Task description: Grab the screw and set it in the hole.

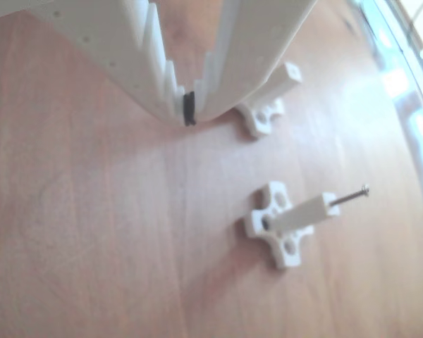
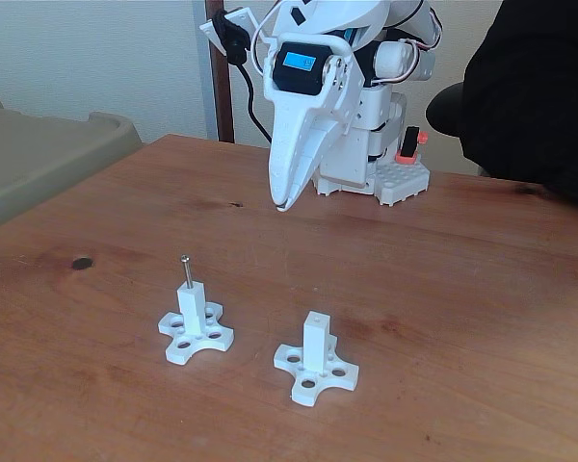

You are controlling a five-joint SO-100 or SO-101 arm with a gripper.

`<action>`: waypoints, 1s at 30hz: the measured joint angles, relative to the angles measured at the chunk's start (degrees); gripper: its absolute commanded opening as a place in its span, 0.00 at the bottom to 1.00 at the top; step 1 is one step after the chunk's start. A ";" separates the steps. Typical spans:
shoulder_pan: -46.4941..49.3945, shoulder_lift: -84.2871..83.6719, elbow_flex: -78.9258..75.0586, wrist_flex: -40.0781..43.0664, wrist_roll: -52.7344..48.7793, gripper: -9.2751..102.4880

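Screw (image 2: 185, 269): upright in the post's hole (image 2: 189, 286), well clear of the pincer.
Pincer (image 2: 281, 204): pressed together, empty, above the table.
Table (image 2: 443, 289): reddish-brown wood; pale wall behind.

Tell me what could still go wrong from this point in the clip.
The screw stands in the hole of the left post in the fixed view, most of its shank still above the end face, so a knock to the table could tip it out. The hand hangs shut above the table behind both posts; a low sweep forward could hit the screw or the empty post.
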 measured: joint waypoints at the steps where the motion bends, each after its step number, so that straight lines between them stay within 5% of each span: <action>1: 0.00 0.00 0.00 0.00 0.00 0.04; 30: -1.76 0.00 0.00 0.00 -1.32 0.04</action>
